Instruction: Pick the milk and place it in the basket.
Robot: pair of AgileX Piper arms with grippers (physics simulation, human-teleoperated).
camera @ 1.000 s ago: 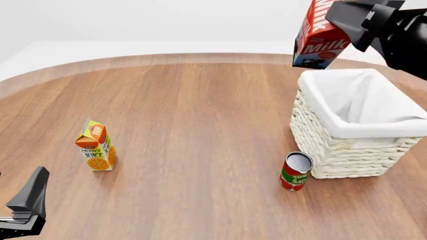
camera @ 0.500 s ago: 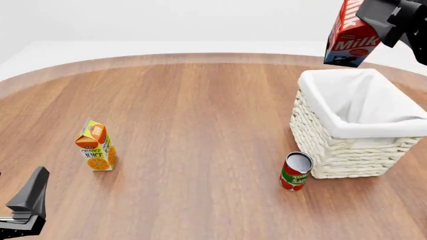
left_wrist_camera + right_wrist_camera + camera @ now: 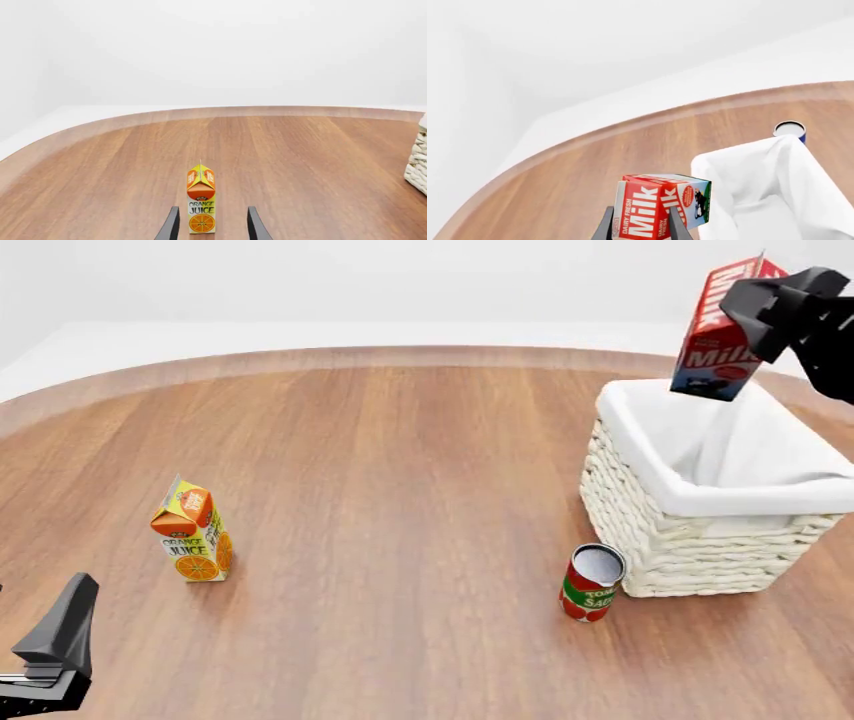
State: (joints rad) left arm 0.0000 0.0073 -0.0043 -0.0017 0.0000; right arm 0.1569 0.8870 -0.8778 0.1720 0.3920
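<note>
Right gripper (image 3: 758, 312) pinches the milk carton (image 3: 721, 328), tilted, in the air over the far rim of the wicker basket (image 3: 694, 505). Pick judged complete; lowering and release remain. Left gripper (image 3: 211, 225) idle, fingers spread, facing the orange juice carton (image 3: 192, 531).

On my front feed I read white "Milk" on the red milk (image 3: 721, 332) carton at about two o'clock, over the basket (image 3: 641, 490). My right wrist feed shows more: "DAIRY FRESH" in small letters running beside the big "Milk" (image 3: 650, 212). At about nine o'clock, the orange juice carton (image 3: 195, 532) reads "ORANGE JUICE", clearest on my left wrist feed (image 3: 201, 207). The red can (image 3: 591, 583) at five o'clock shows "TOM" over "SAU", the rest curving away.
</note>
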